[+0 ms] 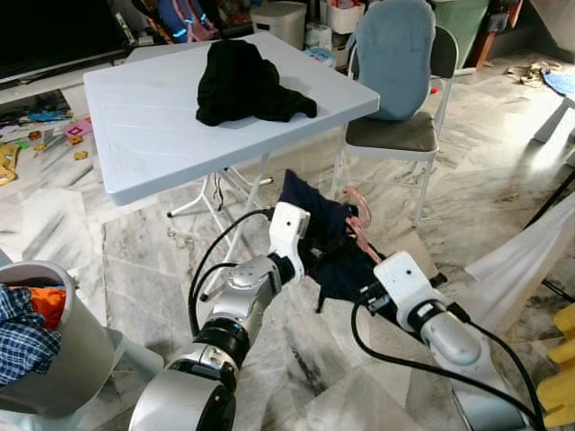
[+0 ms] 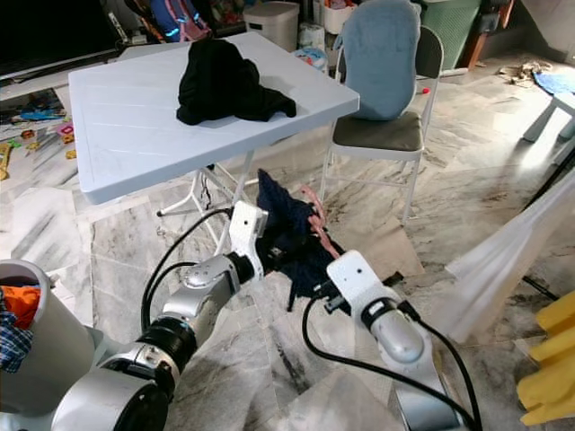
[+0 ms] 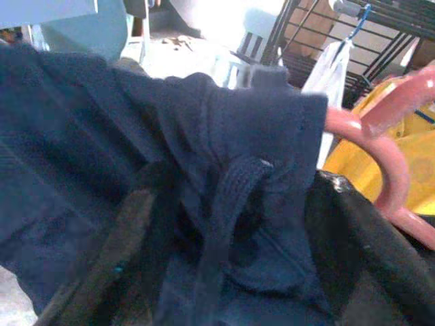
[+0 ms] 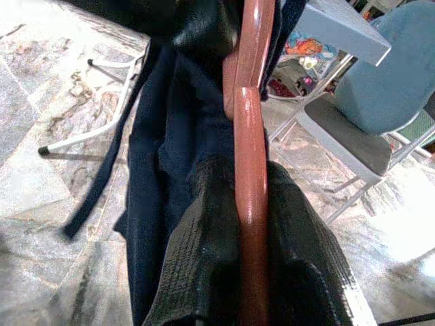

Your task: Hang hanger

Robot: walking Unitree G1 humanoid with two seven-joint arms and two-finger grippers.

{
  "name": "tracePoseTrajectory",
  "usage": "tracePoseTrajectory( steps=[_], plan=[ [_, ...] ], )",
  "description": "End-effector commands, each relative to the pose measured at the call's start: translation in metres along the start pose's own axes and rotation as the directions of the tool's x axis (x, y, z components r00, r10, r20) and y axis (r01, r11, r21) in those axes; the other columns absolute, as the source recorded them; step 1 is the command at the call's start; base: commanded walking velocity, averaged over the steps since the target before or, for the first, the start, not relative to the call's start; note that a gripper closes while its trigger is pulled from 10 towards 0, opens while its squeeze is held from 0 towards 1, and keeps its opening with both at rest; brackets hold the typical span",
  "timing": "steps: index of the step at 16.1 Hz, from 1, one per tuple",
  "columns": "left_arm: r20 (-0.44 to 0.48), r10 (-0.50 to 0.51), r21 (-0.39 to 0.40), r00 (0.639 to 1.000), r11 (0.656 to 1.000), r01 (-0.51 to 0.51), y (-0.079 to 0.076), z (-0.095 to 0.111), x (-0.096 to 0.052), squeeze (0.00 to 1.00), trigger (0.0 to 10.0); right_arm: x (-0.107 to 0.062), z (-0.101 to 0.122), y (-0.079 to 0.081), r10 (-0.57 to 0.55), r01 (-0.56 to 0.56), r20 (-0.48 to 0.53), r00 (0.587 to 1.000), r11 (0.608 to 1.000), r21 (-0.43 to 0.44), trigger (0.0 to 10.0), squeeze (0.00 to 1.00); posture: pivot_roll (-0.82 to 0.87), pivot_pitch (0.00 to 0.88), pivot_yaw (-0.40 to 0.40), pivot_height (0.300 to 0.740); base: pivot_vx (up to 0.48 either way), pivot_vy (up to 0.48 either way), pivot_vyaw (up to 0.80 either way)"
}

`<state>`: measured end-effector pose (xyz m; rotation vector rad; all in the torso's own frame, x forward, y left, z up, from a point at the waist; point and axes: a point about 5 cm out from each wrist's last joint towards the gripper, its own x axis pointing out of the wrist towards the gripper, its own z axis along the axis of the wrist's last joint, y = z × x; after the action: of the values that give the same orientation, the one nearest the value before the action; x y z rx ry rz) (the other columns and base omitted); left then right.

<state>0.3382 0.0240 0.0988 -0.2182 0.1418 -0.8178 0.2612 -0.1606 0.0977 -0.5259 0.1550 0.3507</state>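
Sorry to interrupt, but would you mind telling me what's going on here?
The robot holds a dark blue garment on a pink hanger above the marble floor, beside the white table. The left pincer is open around the cloth; the right pincer clamps the hanger. It isn't hung yet.

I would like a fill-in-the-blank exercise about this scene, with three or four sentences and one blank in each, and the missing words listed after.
1. The dark navy garment between the two grippers hangs on a plastic hanger whose colour is ____.
2. A crumpled black cloth lies on top of the white folding ____.
3. The light blue cushion leans against the back of a metal ____.
4. The right gripper has its fingers closed on the ____.

Missing words: pink; table; chair; hanger
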Motion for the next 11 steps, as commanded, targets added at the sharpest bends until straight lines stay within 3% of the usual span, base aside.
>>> tracePoseTrajectory(
  steps=[1, 11],
  plan=[
    [0.003, -0.002, 0.023, 1.000, 1.000, 0.002, -0.001, 0.006, 0.005, 0.00, 0.0, -0.003, 0.012, -0.006, -0.022, 0.021, 0.055, 0.998, 1.000, 0.010, 10.0, 0.00, -0.14, 0.000, 0.075, 0.740, 0.000, 0.000, 0.00],
    [-0.018, 0.162, 0.059, 0.987, 0.985, -0.161, 0.021, 0.006, -0.003, 0.00, 0.0, -0.013, 0.018, -0.005, -0.003, 0.002, 0.061, 0.998, 1.000, 0.004, 10.0, 0.00, -0.14, 0.000, 0.074, 0.740, 0.000, 0.000, 0.00]
  ],
)
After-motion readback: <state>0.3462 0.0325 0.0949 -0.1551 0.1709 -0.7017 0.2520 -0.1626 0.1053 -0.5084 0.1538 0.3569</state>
